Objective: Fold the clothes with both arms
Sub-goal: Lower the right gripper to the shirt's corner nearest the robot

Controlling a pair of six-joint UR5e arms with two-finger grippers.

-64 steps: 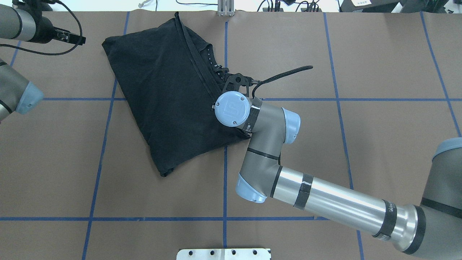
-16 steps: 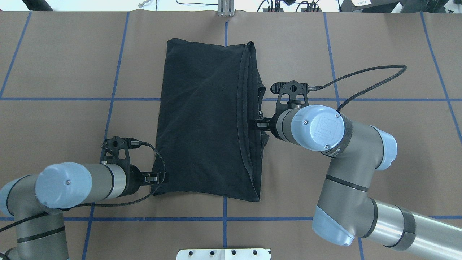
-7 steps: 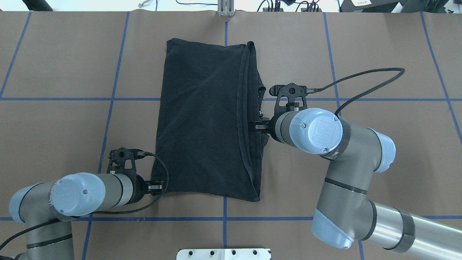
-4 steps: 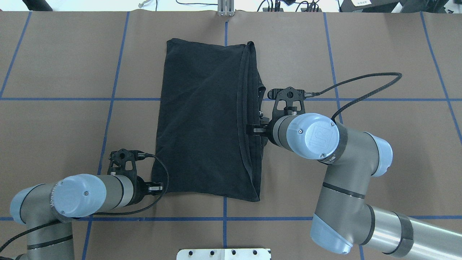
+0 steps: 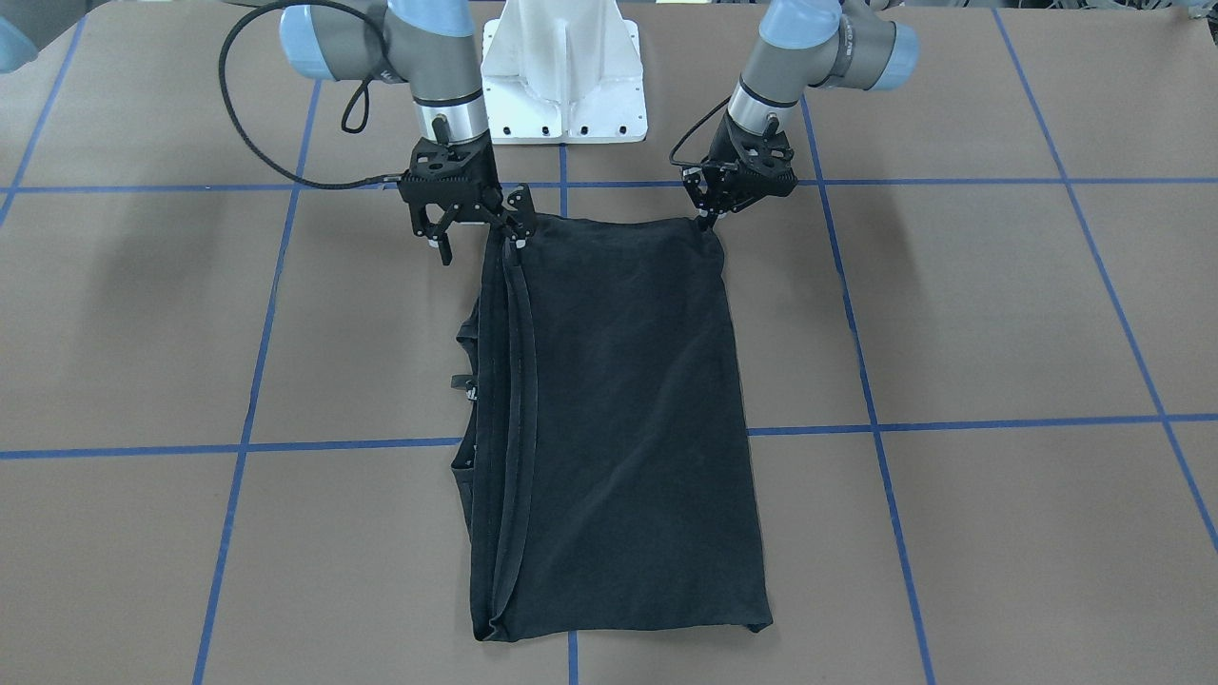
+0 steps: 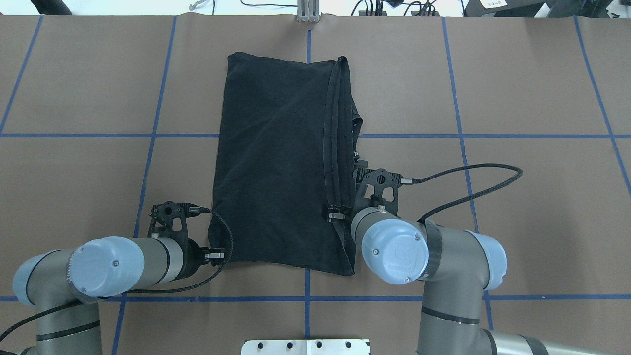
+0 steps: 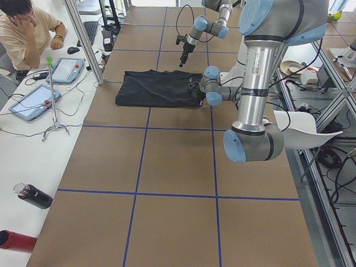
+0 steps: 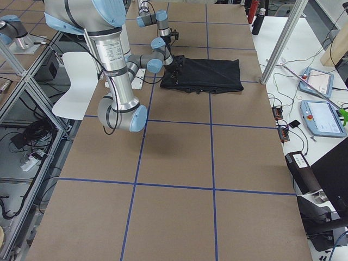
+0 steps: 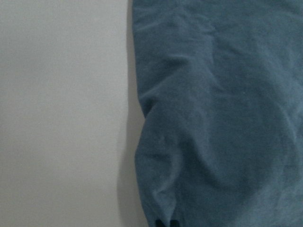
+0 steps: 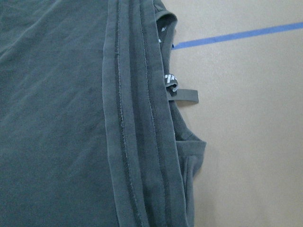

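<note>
The black T-shirt (image 6: 276, 162) lies folded into a long rectangle on the brown table, print hidden, with layered hems along its right edge (image 10: 137, 118). My left gripper (image 6: 217, 256) sits at the shirt's near left corner, shut on the cloth; the front-facing view shows that left gripper (image 5: 707, 222) with its fingers pinched together at the corner. My right gripper (image 6: 335, 215) hovers over the hemmed edge near the robot's side. Seen from the front, the right gripper (image 5: 481, 243) stands open, fingers spread across that edge. A small grey tag (image 10: 182, 96) pokes out beside the hems.
Blue tape lines (image 6: 148, 167) grid the brown table cover. The white pedestal base (image 5: 563, 67) stands just behind the shirt's near edge. A person (image 7: 25, 28) sits past the far side, by tablets (image 7: 33, 100) and a metal post (image 7: 83, 39).
My right gripper has slid along the shirt's right edge toward the robot, from the middle to near the front corner. The left gripper has moved down to the shirt's near left corner and shut, and the shirt now lies straighter.
</note>
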